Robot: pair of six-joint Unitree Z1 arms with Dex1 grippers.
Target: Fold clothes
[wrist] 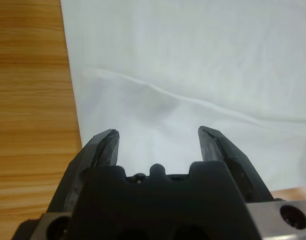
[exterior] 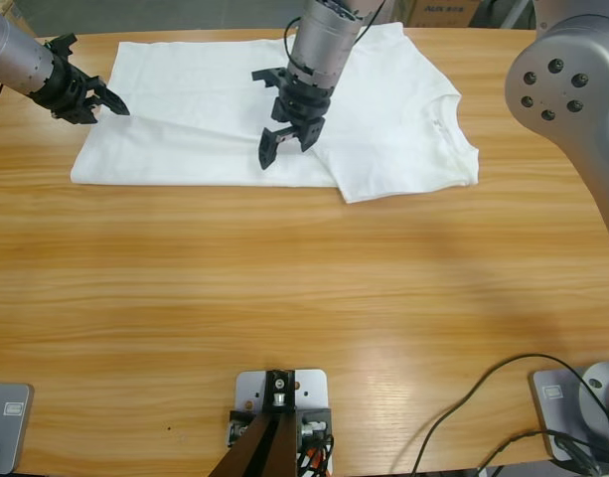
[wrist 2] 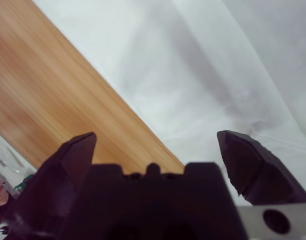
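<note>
While the T-shirt (exterior: 215, 99) lies as it does: it is spread flat on the far half of the table (exterior: 284, 298), with the collar (exterior: 449, 104) toward the right end. The near sleeve looks laid beside the body at a slant.
Left gripper (exterior: 110, 102): its jaws are apart and empty. It sits low at the shirt's left end, just inside the cloth's edge.
Right gripper (exterior: 287, 149): its jaws are spread wide and hold nothing. It hangs over the shirt near the near edge, beside the slanted sleeve (exterior: 403, 149).
Crease (wrist: 192, 100): a raised ridge runs across the cloth ahead of the left jaws.
Risk, thin pinch: if you close the left jaws where they are, you may catch only the top layer. The ridge suggests the cloth is already bunched there. Lifting one layer would drag the under layer askew.
Risk, missed edge: the right wrist view shows wood under one jaw and cloth under the other. Closing from there could scrape the table and nip only a sliver of hem, which I would expect to slip out on the lift.
Risk, uneven lift: the two grippers are well apart and at different depths on the shirt. If you raise one before the other, the fold line will probably skew and the sleeve may slide askew.
Risk, crowding: the right arm reaches past the middle, so a sweep to the left could bring the two arms close together.
</note>
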